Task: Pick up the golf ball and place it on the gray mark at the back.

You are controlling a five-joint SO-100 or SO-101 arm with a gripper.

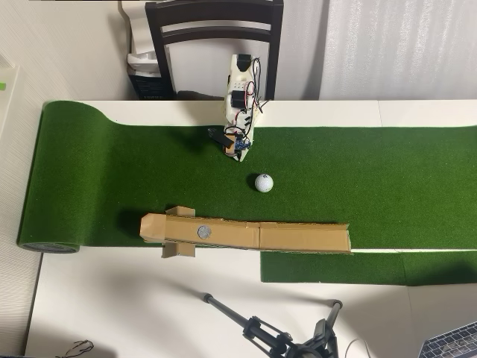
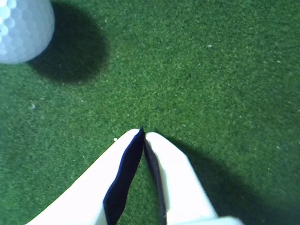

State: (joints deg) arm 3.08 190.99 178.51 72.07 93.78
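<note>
So, starting closest in the wrist view: the gripper [image 2: 143,133] has its two white fingers pinched together at the tips, holding nothing, just hanging above the green putting turf [image 2: 211,70]. My guess is it's closed simply because it isn't lined up with anything to grab yet.

The golf ball [image 2: 21,28] is way off in the upper left corner of that frame, only partly in shot, sitting on the turf with its shadow to the right. It's apart from the fingers, so the arm would need to swing over and spread the jaws before any pick.

In the overhead view the ball [image 1: 264,183] sits near the middle of the frame, just below and right of the gripper [image 1: 240,155]. Below that, the long cardboard channel [image 1: 298,237] lies along the lower edge of the turf, and the gray mark [image 1: 203,232] is toward its left end, bare and waiting. Folded flaps keep the channel steady, I reckon.

Count: one ball, one gray mark, one channel, one arm. Further out, one dark chair [image 1: 216,30] at the top and one tripod [image 1: 276,339] at the bottom.
</note>
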